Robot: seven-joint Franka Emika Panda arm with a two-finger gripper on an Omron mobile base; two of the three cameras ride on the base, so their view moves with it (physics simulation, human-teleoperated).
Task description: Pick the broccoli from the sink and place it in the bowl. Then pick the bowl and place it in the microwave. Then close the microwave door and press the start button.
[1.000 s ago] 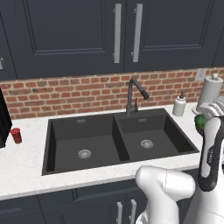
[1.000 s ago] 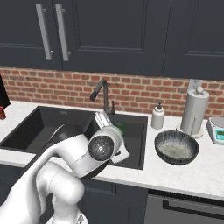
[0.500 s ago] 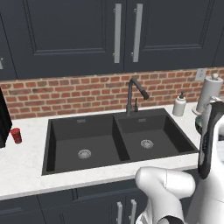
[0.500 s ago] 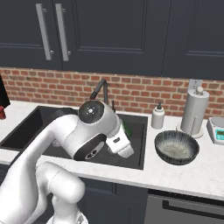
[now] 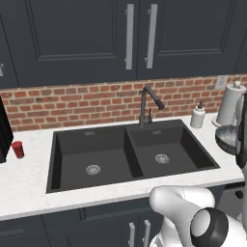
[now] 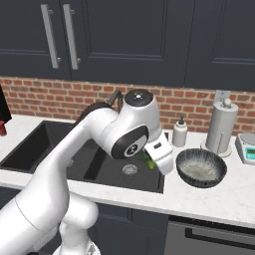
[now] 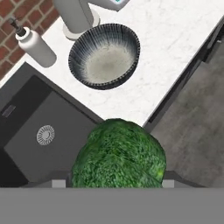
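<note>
The step in hand looks like the carry of the first pick: the lumpy bright-green broccoli floret (image 7: 119, 154) fills the lower middle of the hand view, clasped in the two-finger gripper (image 7: 117, 180), lifted clear of the wide matte-black double-basin sink (image 7: 39, 131). In the right base view a sliver of green (image 6: 147, 160) peeks from under the white hand near the frame's centre, with the sink's rim (image 6: 124, 184) below it. The round deep bowl with a dark grey-blue patterned outside and whitish inside (image 7: 105, 56) sits on the white counter (image 7: 175, 52) in the upper middle of the hand view, apart from the floret. The next move, as I judge it, calls for bringing the hand over the bowl's opening, lowering, then releasing.
</note>
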